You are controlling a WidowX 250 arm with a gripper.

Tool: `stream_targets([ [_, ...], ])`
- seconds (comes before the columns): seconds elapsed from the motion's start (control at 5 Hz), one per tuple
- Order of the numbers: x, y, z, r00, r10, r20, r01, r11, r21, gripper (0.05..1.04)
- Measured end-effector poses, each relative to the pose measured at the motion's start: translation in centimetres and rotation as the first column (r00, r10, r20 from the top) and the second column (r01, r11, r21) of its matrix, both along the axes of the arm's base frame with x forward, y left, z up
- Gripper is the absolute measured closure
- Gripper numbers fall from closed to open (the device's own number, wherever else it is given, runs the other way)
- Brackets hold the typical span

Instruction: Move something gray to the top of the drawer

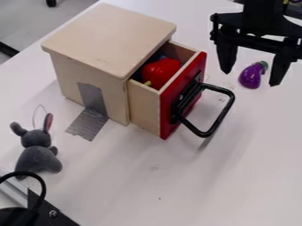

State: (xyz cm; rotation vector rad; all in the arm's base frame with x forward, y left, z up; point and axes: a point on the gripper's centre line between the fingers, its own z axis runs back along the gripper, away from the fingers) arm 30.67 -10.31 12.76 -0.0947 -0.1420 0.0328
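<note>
Lying in the drawer [144, 107], a red pepper [161, 72] partly hides something blue [163, 57].

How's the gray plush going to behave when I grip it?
The gray plush looks fuzzy and stuffed, so it should squash and probably weigh little. Its ears may flop, and the thin loop by its head could snag.
</note>
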Motion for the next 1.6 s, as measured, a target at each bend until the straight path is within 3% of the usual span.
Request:
stream_targets([
  [0.2,-0.3,0.1,-1.1,0.999,0.0,-0.034,0.0,1.0,0.01,0.083],
  [0.4,-3.6,1.7,-1.5,0.998,0.018,-0.068,-0.017,1.0,0.024,0.083],
  [0.8,-10.7,7.8,0.2,0.999,0.032,-0.028,-0.031,0.999,0.041,0.083],
  [1.0,-12.5,11.7,-0.3,1.0,0.023,-0.018,-0.022,0.998,0.065,0.083],
  [1.6,-12.8,19.2,-4.9,0.997,-0.038,-0.064,0.047,0.987,0.152,0.083],
])
